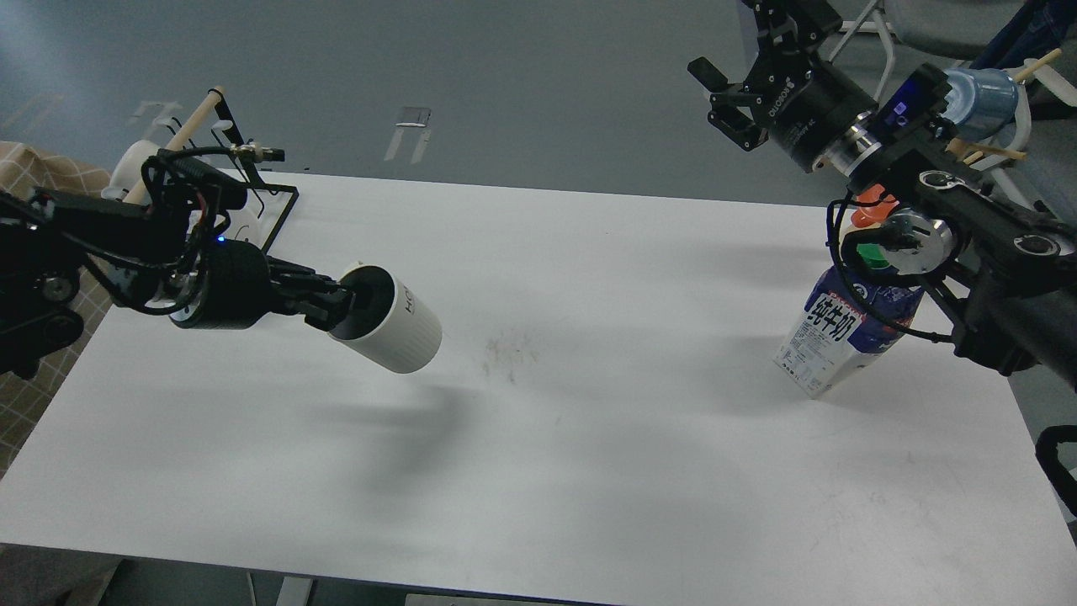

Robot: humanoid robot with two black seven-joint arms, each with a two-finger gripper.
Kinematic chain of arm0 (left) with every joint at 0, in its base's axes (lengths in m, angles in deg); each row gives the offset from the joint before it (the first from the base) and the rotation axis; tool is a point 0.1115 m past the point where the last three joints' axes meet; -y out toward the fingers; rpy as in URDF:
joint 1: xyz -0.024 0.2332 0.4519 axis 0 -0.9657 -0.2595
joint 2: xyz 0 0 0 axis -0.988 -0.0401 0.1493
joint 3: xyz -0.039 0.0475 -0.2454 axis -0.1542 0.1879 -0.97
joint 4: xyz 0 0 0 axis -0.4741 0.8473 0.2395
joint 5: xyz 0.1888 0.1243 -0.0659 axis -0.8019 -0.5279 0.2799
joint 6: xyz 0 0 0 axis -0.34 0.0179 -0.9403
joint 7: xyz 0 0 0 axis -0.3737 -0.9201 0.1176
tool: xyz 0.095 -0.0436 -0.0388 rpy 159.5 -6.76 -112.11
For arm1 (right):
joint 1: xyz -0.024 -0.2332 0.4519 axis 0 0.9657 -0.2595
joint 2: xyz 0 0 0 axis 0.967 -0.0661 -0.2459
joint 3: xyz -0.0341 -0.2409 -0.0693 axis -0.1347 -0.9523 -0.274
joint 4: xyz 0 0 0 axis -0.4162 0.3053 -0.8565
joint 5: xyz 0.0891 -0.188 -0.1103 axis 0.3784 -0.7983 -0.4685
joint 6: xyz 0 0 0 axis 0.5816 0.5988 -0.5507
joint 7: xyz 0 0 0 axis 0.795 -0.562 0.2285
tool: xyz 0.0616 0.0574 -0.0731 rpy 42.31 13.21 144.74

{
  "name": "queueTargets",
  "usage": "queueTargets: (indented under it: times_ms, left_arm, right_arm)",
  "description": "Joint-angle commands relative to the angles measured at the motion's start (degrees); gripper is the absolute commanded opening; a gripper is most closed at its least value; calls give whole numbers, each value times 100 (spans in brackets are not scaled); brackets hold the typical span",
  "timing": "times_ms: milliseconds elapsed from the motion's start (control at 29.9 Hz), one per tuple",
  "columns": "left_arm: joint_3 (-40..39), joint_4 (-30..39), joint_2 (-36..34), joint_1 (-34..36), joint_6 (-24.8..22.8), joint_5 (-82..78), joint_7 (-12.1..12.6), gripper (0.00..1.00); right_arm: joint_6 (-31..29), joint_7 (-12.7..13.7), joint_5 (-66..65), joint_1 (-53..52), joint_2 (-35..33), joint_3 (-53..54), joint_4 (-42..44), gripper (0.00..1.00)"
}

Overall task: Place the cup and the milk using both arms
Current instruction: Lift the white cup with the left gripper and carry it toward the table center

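White table [538,471] under grey floor, with a faint dark smudge near the middle. At nine o'clock, left gripper [336,305] pinching the cup [389,330] by its rim: one finger seems to go inside the dark mouth, the other outside, jaws pressed on the wall. Cup lying almost on its side in the air, mouth toward the arm, bottom pointing to the table centre; shadow well below it on the surface, so probably not yet set down. At three o'clock, milk [833,341] standing on the table, leaning a little, its top partly hidden behind the right arm's joint. Right gripper [725,99] high at one o'clock, well apart from the carton, jaws spread and holding nothing. Behind, at ten o'clock, a black wire rack [273,215] with a wooden stick [181,139]; at two o'clock, a blue mug [984,94] beside the arm. Judging from this, milk looks already placed and cup placing remains. To do it well: first turn the wrist so the cup comes upright, bottom down, then lower slowly until the base is flat on the table, and only then spread the fingers. Better to release gently and pull the inner finger straight up, otherwise the rim may catch and tip the cup. Keep away from the rack edge.
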Motion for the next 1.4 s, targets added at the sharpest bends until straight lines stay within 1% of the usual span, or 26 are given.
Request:
queueTargets:
  times_ms: [0, 33, 100, 134, 200, 267, 301, 367, 568, 801, 902, 935, 1102, 1369]
  left_arm:
    - [40, -153, 654, 82, 0, -25, 292, 0]
    - [40, -154, 656, 82, 0, -25, 293, 0]
    - [49, -416, 1146, 82, 0, -95, 424, 0]
    - [49, -487, 1227, 82, 0, -191, 442, 0]
    - [49, -663, 1507, 65, 0, -717, 442, 0]
    - [49, -751, 1622, 56, 0, -868, 442, 0]
    - [49, -813, 1675, 56, 0, -913, 442, 0]
    - [57, -1067, 1999, 65, 0, -992, 442, 0]
    - [66, -1323, 2510, 108, 0, -1010, 469, 0]
    - [189, -1420, 2607, 161, 0, -1089, 460, 0]
    - [198, -1420, 2607, 153, 0, -1089, 460, 0]
    - [277, -1437, 2607, 161, 0, -1089, 460, 0]
    - [663, -1490, 2607, 240, 0, -1089, 460, 0]
    - [884, -1525, 2642, 275, 0, -1115, 460, 0]
  right_arm:
    - [1, 0, 0, 0, 0, -7, 1, 100]
    - [1, 0, 0, 0, 0, -7, 1, 100]
    - [1, 0, 0, 0, 0, 2, 1, 100]
    - [1, 0, 0, 0, 0, -7, 1, 100]
    - [1, 0, 0, -35, 9, -7, 1, 100]
    - [1, 0, 0, -70, 17, 2, 1, 100]
    - [1, 0, -8, -79, 26, 2, 1, 100]
    - [1, 0, -26, -79, 35, 2, 10, 100]
    - [1, 0, -35, -140, 0, 2, -8, 100]
    - [1, 0, -61, -843, 61, -130, 211, 100]
    - [18, 0, -53, -1133, 236, -226, 466, 100]
    - [27, 0, -52, -1230, 394, -235, 597, 100]
    - [89, 0, -35, -1257, 597, -235, 721, 100]
    - [80, 0, -35, -1213, 606, -235, 721, 100]
